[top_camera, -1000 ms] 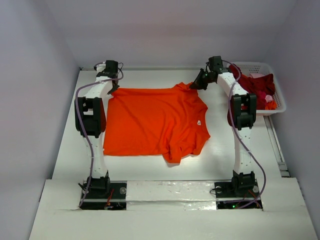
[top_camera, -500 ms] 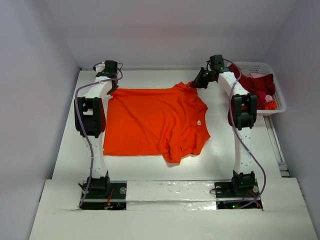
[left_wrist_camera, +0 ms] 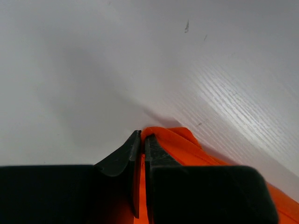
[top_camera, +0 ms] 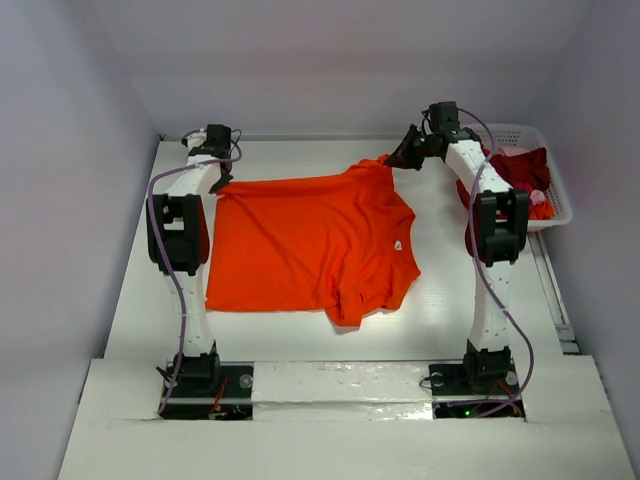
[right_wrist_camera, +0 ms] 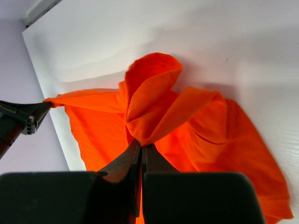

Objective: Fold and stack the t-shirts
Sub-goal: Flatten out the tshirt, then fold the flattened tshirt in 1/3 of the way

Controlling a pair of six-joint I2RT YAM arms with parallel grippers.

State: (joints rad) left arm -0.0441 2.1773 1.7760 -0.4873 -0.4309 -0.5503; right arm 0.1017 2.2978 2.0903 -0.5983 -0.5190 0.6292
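A bright orange t-shirt with a small white neck tag lies spread on the white table. My left gripper is shut on its far left corner; in the left wrist view the cloth shows pinched between the jaws. My right gripper is shut on the far right sleeve and holds it slightly lifted; the bunched sleeve fills the right wrist view. Dark red t-shirts lie in the basket at the far right.
A white lattice basket stands at the far right edge of the table. The back wall is close behind both grippers. A metal rail runs along the table's right side.
My right gripper has moved back and to the right with the sleeve, pulling it up off the table. My left gripper has shifted slightly to the left and front with its corner.
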